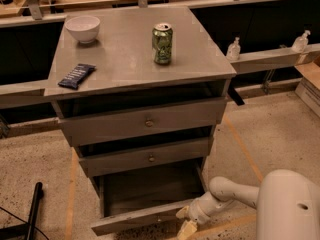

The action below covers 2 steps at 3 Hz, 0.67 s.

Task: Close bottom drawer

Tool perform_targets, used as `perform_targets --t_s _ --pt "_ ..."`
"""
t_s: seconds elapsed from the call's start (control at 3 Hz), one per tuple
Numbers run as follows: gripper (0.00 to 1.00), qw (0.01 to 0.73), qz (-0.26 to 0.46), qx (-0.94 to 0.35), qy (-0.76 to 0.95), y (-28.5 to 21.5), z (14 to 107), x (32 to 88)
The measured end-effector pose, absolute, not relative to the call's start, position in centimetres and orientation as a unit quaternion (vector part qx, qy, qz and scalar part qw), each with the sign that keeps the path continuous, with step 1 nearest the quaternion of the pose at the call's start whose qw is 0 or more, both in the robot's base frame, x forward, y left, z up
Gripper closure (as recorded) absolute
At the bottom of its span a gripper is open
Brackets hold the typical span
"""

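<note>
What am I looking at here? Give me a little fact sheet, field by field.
Cabinet: grey, three drawers
Bottom drawer: pulled far out
Middle drawer: slightly out
Top drawer: slightly out
On top: bowl, can, dark packet
Gripper: low, by the right end of the bottom drawer's front; contact unclear
Arm: white, reaching in from the lower right
</note>
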State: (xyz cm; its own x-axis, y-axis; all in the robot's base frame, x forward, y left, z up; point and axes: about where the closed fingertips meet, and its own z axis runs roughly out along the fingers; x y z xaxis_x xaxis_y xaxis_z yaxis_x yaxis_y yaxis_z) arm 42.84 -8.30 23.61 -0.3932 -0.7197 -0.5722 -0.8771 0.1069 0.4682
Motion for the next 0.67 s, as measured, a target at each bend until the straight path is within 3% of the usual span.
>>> perform_targets --t_s 0.33,0.67 --pt "0.29 0.128 0.397 -0.537 0.733 -9.3 22.9 42.7" --pt "0.45 0.164 0.402 -0.526 0.732 -10.0 21.4 43.2"
